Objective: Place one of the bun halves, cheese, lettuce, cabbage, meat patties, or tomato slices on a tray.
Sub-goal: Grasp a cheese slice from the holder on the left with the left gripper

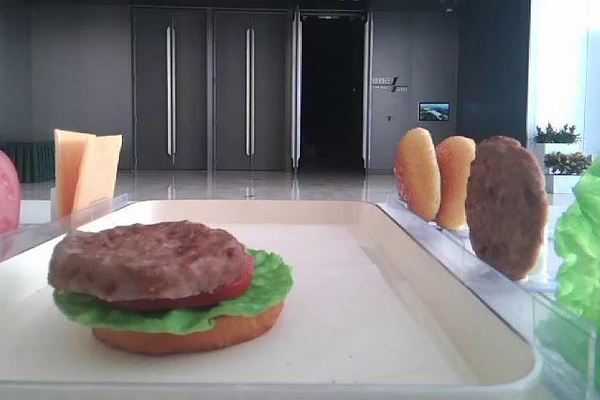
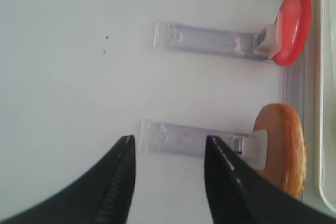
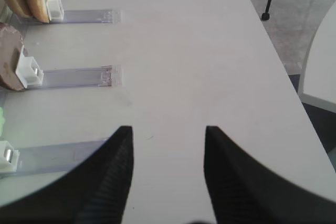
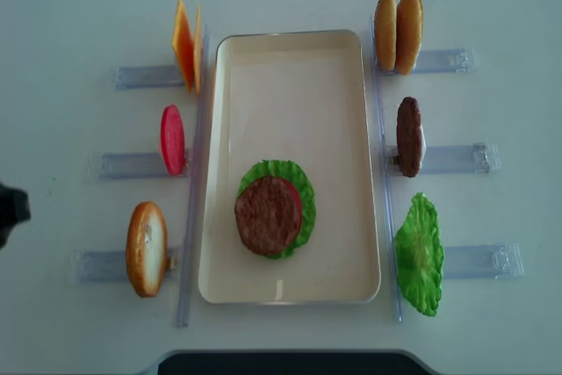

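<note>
Two cheese slices (image 4: 185,45), three free bun halves (image 4: 398,32)

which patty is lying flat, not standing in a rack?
The meat patty on the tray, topping the stack over tomato, lettuce and bun. The other patty stands on edge in the clear rack right of the tray.

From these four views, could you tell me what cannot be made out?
- Bottom bun: overhead, hidden beneath patty and lettuce.
- Cheese: low front view, base behind the tray rim.
- Left gripper, right gripper: wrist views, bodies cut off by the bottom edge.
</note>
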